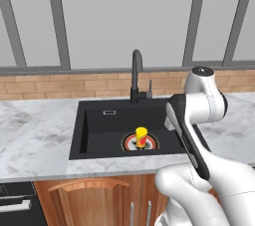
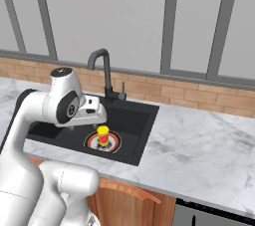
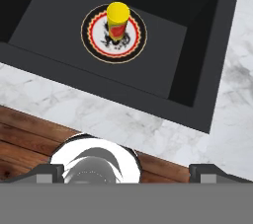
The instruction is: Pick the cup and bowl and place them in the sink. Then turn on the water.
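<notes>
In the sink [image 1: 94, 125], we saw the cup [image 1: 141, 136] standing upright in the bowl [image 1: 130, 143]. Our jaws were spread wide, holding nothing, above the tabletop [image 3: 89, 107].

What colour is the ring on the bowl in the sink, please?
Red and white, on the bowl under the yellow cup; clearest in the hand view.

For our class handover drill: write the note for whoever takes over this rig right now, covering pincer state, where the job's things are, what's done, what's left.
Pincer: open, holding nothing, above the counter's front edge.
Cup: upright in the sink, standing in the bowl.
Bowl: in the sink, under the cup.
Faucet: no water running.
Done: cup and bowl in the sink.
Left: turn on the water.
</notes>
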